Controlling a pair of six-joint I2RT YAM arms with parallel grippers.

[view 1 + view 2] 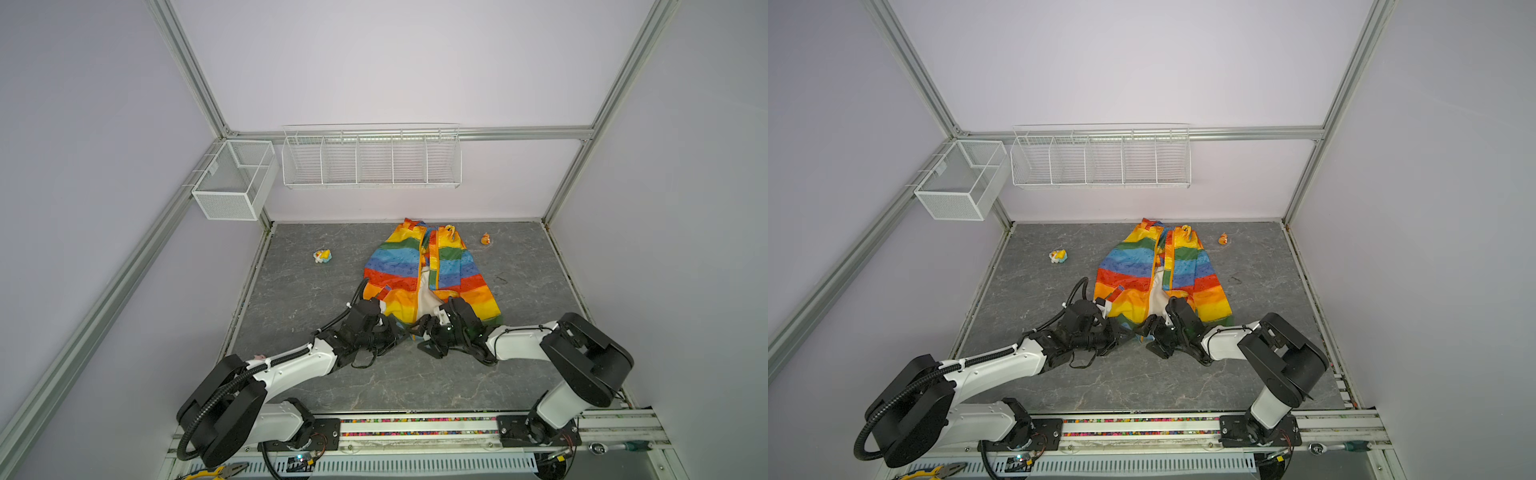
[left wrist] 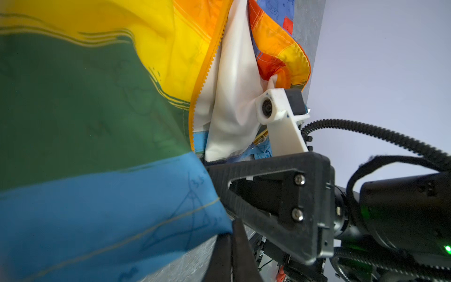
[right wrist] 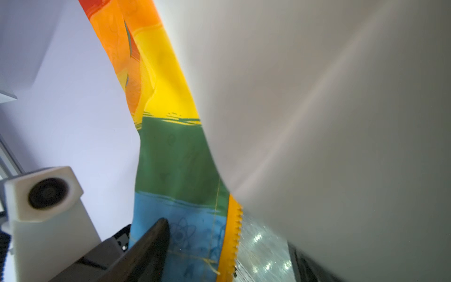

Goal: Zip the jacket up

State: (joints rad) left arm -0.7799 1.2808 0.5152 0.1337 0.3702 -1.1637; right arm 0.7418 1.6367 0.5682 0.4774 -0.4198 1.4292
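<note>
Working the near hem of the jacket (image 1: 428, 270), spread on the counter (image 1: 332, 374), front open.
Pinching the blue hem corner (image 2: 214, 219) in the tightly closed left tool (image 1: 402, 332); straddling the orange zipper band (image 3: 231, 244) with the wide-open right tool (image 1: 424, 336), gripping nothing.

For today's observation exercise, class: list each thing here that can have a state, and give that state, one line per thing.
jacket: unzipped, lying on the table
left gripper: shut on the jacket's bottom hem
right gripper: open, at the hem
wire rack: empty
mesh basket: empty
</note>
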